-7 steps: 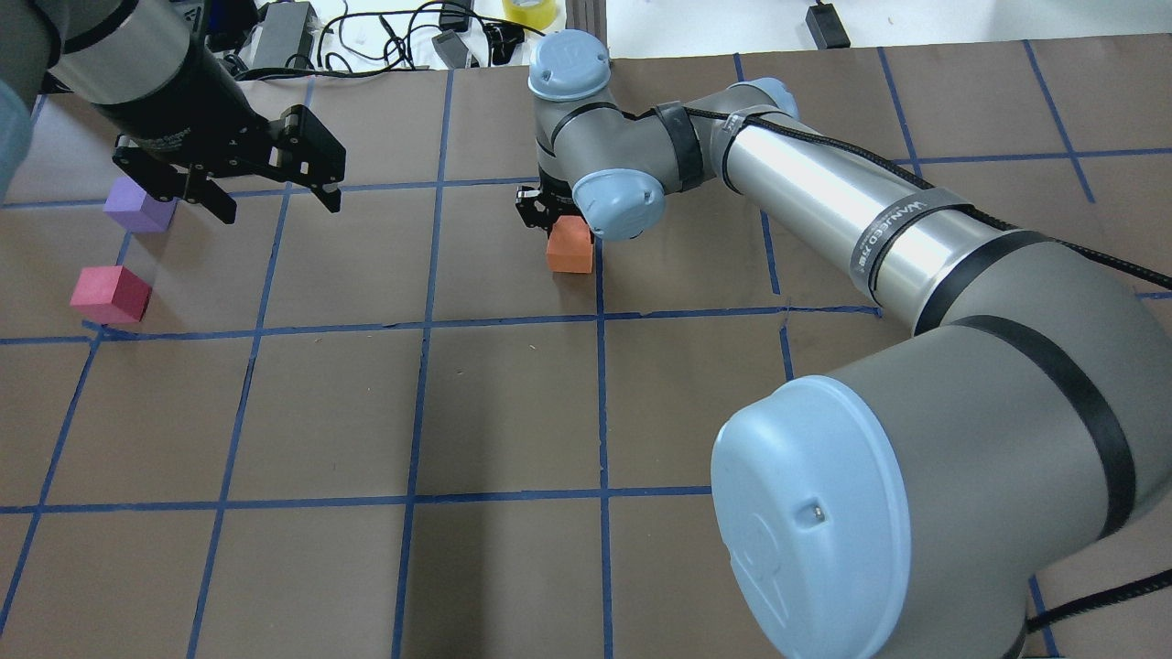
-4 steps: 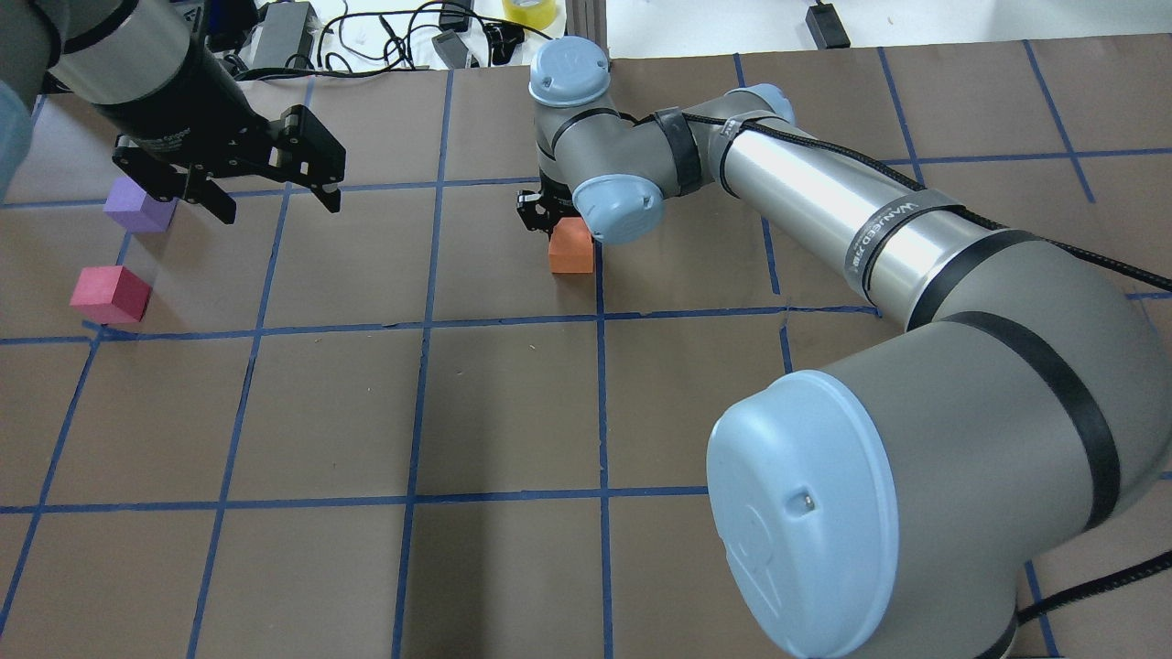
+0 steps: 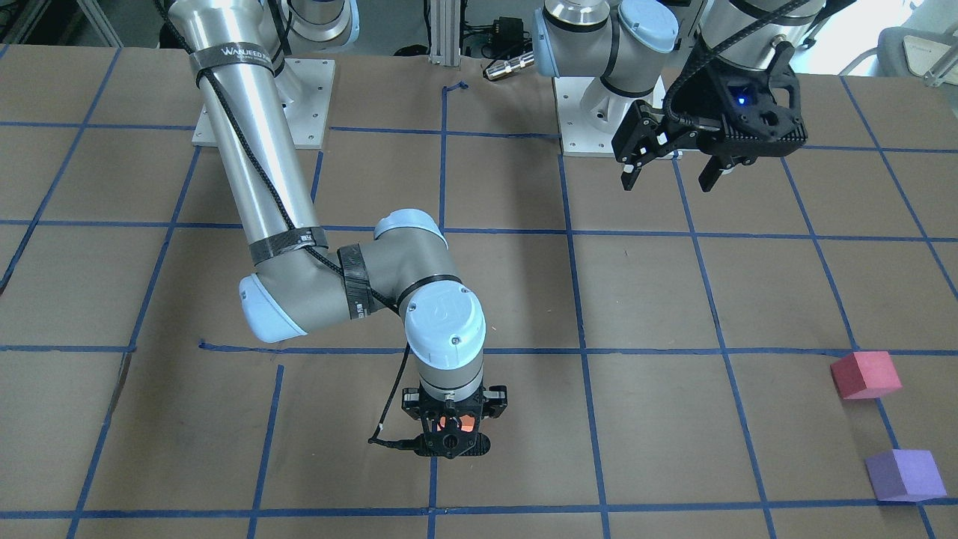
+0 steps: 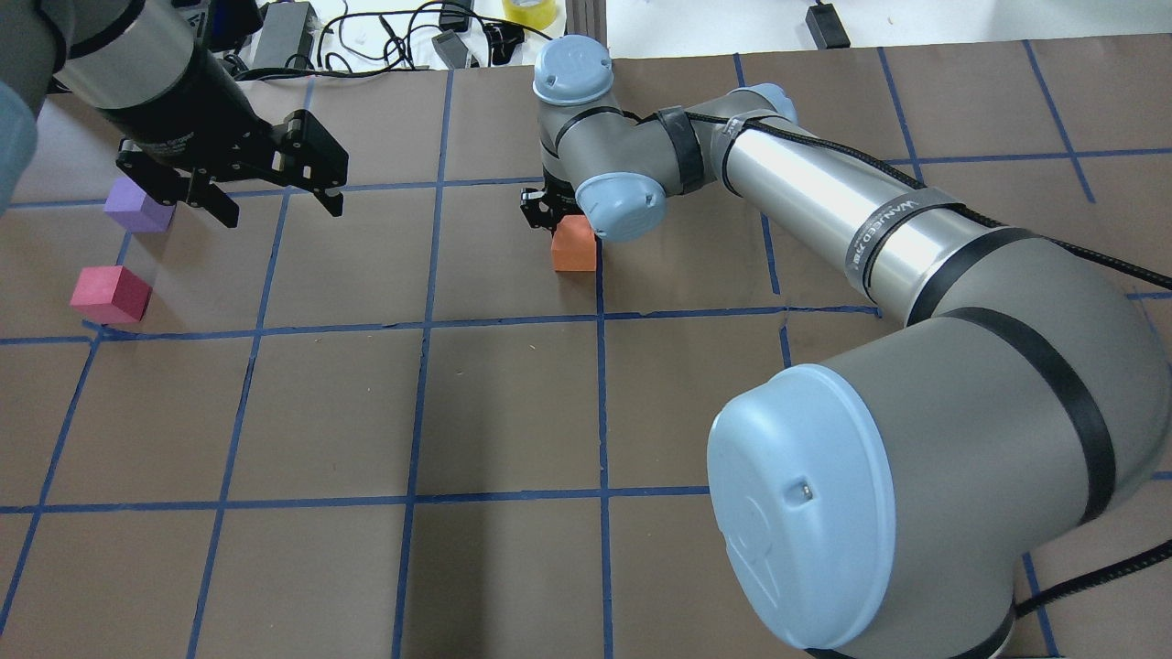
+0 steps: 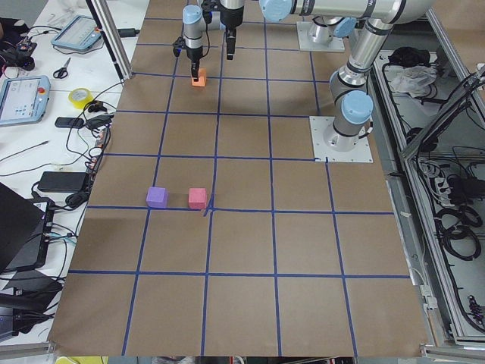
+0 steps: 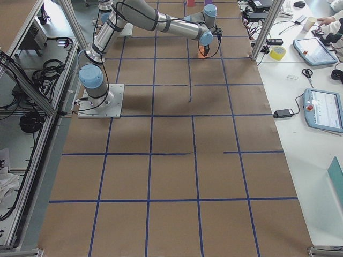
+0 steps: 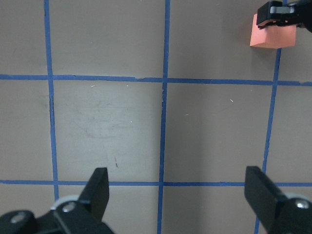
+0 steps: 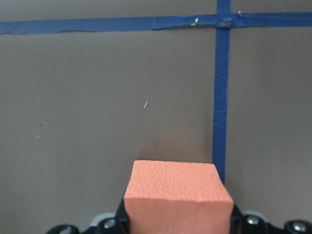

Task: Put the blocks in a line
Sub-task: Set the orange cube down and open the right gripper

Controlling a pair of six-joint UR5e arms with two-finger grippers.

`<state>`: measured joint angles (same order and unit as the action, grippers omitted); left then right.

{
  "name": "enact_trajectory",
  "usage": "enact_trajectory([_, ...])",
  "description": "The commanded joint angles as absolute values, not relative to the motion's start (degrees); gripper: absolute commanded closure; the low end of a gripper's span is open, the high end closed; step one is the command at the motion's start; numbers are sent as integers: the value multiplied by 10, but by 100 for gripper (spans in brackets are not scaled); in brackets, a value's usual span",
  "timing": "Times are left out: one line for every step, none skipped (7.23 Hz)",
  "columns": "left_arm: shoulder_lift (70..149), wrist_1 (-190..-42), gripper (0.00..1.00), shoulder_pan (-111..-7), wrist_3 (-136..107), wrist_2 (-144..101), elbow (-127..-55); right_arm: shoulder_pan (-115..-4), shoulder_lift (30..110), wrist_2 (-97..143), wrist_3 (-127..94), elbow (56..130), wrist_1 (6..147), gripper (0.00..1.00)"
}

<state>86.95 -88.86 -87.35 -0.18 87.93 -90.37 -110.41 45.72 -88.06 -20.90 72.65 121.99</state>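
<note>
The orange block (image 4: 574,249) sits between the fingers of my right gripper (image 3: 449,436), which is shut on it near the table's middle, at or just above the surface. It fills the bottom of the right wrist view (image 8: 178,195). The pinkish-red block (image 4: 111,294) and the purple block (image 4: 137,205) lie side by side, a little apart, at the far left. My left gripper (image 4: 281,210) hangs open and empty high above the table. The left wrist view shows its fingers (image 7: 97,190) spread wide, with the orange block (image 7: 273,38) far ahead.
Brown paper with a blue tape grid (image 4: 421,322) covers the table. Cables and small devices (image 4: 385,37) lie past the far edge. The right arm's big elbow (image 4: 824,513) hides the near right part of the overhead view.
My right gripper, with the orange block, has barely moved. The left gripper has barely moved and stays open.
</note>
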Motion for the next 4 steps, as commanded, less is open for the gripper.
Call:
enact_trajectory([868, -888, 0, -874, -2, 881, -904, -1104, 452, -880, -211, 729, 1221, 0])
enact_trajectory([873, -884, 0, -875, -2, 883, -898, -1104, 450, -876, -209, 734, 1221, 0])
enact_trajectory([868, -890, 0, -874, -2, 882, -903, -1104, 456, -875, -206, 732, 1220, 0])
enact_trajectory([868, -890, 0, -874, -3, 882, -904, -1100, 468, -875, -202, 727, 1214, 0])
